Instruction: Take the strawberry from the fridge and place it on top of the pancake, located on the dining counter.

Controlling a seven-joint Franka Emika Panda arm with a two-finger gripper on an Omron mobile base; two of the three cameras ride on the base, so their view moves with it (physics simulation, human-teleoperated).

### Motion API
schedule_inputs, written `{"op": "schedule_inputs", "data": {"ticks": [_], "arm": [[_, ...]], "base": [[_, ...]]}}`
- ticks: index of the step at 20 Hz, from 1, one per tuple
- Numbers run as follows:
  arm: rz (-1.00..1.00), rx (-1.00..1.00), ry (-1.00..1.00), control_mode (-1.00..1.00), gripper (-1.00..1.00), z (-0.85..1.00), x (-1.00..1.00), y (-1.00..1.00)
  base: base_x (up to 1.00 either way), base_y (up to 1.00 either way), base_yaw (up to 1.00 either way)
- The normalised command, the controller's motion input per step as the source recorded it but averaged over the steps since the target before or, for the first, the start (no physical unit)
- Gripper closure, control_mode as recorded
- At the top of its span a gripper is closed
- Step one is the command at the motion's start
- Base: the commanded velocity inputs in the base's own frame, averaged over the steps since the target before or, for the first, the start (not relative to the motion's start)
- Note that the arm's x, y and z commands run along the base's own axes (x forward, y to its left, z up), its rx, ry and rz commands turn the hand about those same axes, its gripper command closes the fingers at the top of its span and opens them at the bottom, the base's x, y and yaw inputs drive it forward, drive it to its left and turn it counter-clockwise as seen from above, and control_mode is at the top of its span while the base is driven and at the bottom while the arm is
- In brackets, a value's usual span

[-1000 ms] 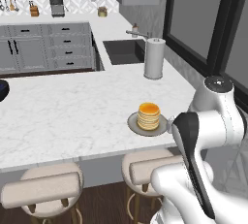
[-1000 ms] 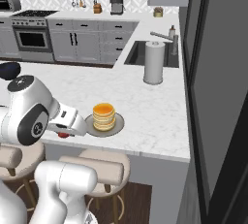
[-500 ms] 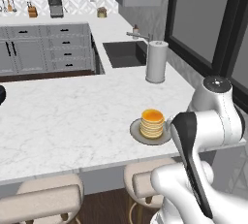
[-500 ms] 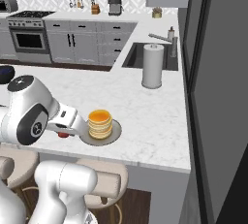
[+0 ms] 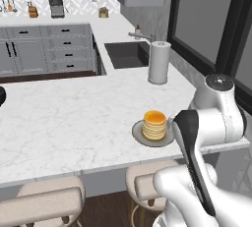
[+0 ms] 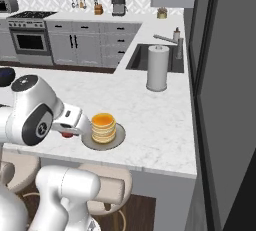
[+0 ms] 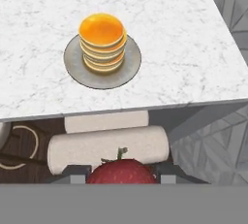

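**Pulled up to the pancake, strawberry in my grip**

Over the last second my base has rolled in toward the dining surface (image 5: pixel 74 123): the whole scene has slid in both base views, and the plate (image 6: pixel 89 144) with the pancake stack (image 6: pixel 103 127) now sits closer to me and nearer the middle of my reach. The things themselves have not moved; only my viewpoint has. I judge the carry from the fridge to be nearly done, with the placing step left.

My fingers (image 7: pixel 122 175) are drawn in close and clamped on the strawberry (image 7: pixel 122 171), which sits between them, red with its small green stalk pointing away from me. In the right base view the fruit shows as a red spot (image 6: pixel 66 135) under my hand, just left of the plate and at the near edge of the surface.

From my hand camera the stack (image 7: pixel 102 41) lies farther out, over the marble, while the strawberry hangs over a beige stool (image 7: pixel 109 148) just off the near edge. So the fruit is near the pancake but not yet above it. Next I would need to reach forward and rise above the stack's top before letting go; the small round top could let the fruit roll off.
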Motion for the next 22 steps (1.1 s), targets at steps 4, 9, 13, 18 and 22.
{"op": "schedule_inputs", "data": {"ticks": [4,9,13,18,22], "arm": [[0.09,0.05,0.00,-1.00,1.00,0.34,0.92,0.00],[0.02,0.02,0.04,-1.00,1.00,0.05,0.96,-0.02],[0.00,0.14,0.10,-1.00,1.00,-0.15,1.00,-0.36],[0.00,0.08,0.08,-1.00,1.00,-0.45,0.96,-0.22],[0.00,0.00,0.06,-1.00,1.00,-0.38,0.89,0.21]], "base": [[0.00,0.00,0.00],[0.00,0.00,0.00],[0.00,0.00,0.00],[0.00,0.00,0.00],[0.00,0.00,0.00]]}}
